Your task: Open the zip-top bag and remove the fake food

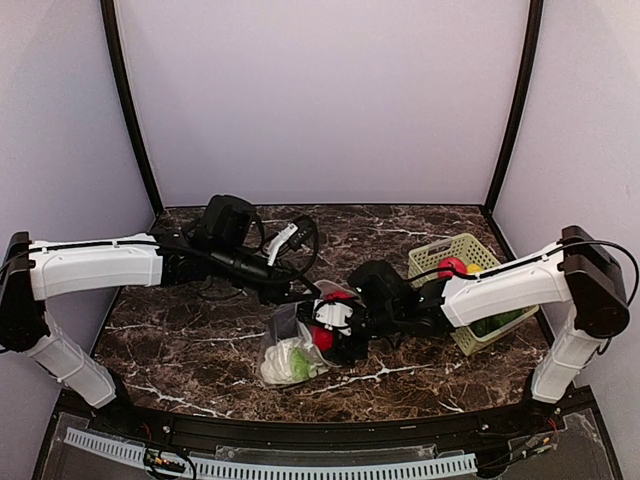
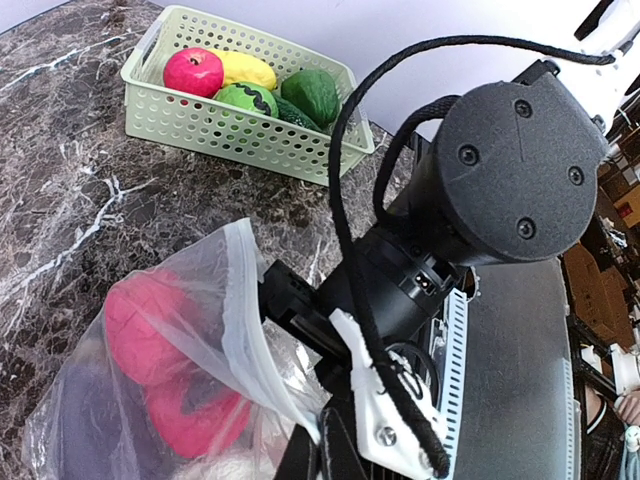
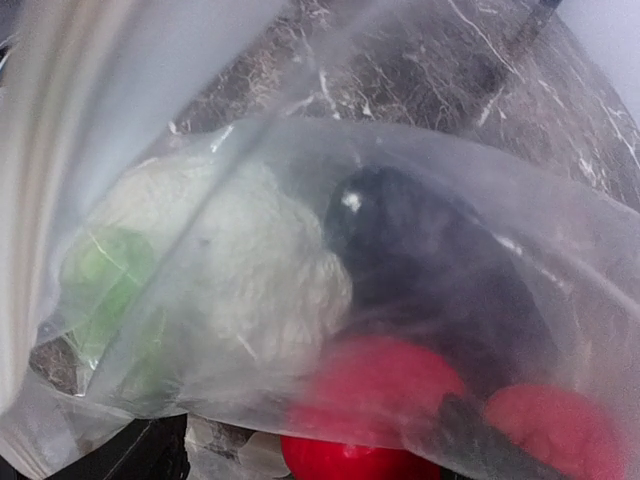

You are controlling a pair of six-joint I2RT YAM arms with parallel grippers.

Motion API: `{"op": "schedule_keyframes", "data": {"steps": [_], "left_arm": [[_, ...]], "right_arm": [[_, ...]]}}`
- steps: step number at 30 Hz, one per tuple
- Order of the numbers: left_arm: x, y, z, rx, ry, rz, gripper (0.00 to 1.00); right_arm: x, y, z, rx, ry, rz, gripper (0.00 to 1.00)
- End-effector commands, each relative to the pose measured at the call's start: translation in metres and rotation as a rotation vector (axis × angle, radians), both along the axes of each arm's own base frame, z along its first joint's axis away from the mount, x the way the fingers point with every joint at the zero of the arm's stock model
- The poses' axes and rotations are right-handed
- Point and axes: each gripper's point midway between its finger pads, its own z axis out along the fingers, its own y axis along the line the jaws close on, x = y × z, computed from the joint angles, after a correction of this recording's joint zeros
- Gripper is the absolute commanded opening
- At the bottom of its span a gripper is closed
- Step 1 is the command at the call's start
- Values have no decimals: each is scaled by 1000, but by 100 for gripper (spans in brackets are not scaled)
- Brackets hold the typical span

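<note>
Top external view first: I see both arms reaching in over the dark marble table [image 1: 180, 350], meeting at the zip-top bag [image 1: 285, 348], which lies near the front edge at centre. The left gripper [image 1: 305, 293] sits at the bag's far edge and the right gripper [image 1: 338, 330] is right against its right side. The left pair of fingers is shut and the right pair is spread.

On the left wrist view, the bag's rim [image 2: 240, 262] stands raised, and a black finger [image 2: 285, 300] of the right arm touches it. The right wrist view looks straight through the film [image 3: 470, 190]. All the fake food is inside:
- the white cauliflower [image 3: 250, 270] with green leaves on the left
- a dark purplish piece [image 3: 420, 260] beside it
- two red fruits [image 3: 375, 390] below

The light-green basket [image 2: 230, 128] stands well apart towards the right arm's side, holding a red apple [image 2: 193, 72], a yellow piece [image 2: 248, 68] and green pieces [image 2: 312, 92].
</note>
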Motion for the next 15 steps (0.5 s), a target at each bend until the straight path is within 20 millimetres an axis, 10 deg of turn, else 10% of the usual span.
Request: {"op": "schedule_keyframes", "data": {"steps": [1,15], "left_arm": [[-11,-5,0,-30,30,-59,1],[2,-9,-27,89,51,10,1]], "right_arm": [[6,-49,-36,-142,44,-179,84],[10,-45,-45,-88,74,-246,83]]}}
